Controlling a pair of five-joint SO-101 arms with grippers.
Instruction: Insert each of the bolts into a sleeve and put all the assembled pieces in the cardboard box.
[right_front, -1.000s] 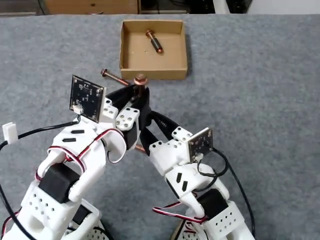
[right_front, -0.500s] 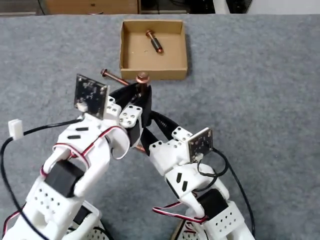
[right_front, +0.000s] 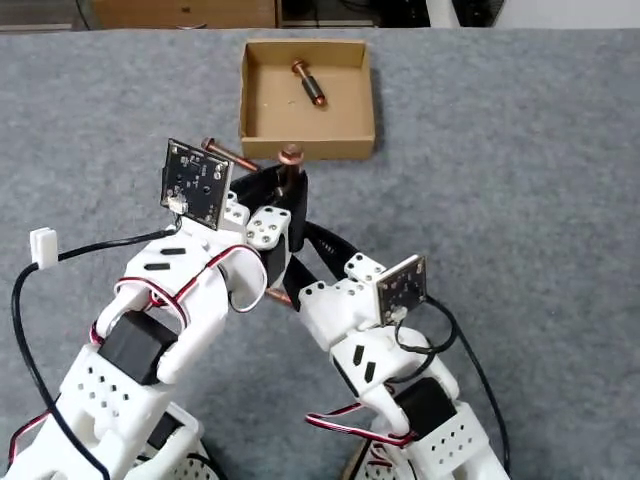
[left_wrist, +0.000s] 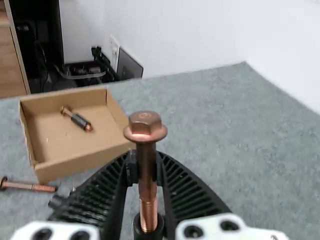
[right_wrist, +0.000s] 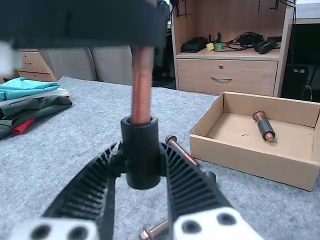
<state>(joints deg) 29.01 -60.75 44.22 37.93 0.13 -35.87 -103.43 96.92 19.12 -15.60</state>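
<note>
Starting at the left of the table, one loose bolt lies flat just outside the near left corner of the cardboard box, with its long axis slanting along the near wall. Next to the right, the left gripper has its fingers pressed together on the shank of a copper bolt, pinching it below the hex head. The head end points up. The bolt's threaded end enters the mouth of the black sleeve, so the bolt axis and the sleeve bore are in line. The depth of entry inside the sleeve cannot be seen, but a long section of shank stands exposed between head and sleeve, so the insertion is judged incomplete. The right gripper clamps the sleeve between both fingers, with the bore facing the left gripper. A further bolt lies on the table beneath the right gripper. The box sits at the middle of the far edge, directly beyond the bolt head, and already holds one assembled piece. The left arm is the nearer one to the box. The coming move likely requires closing the two grippers along the shared axis; any tilt risks binding the shank.
</note>
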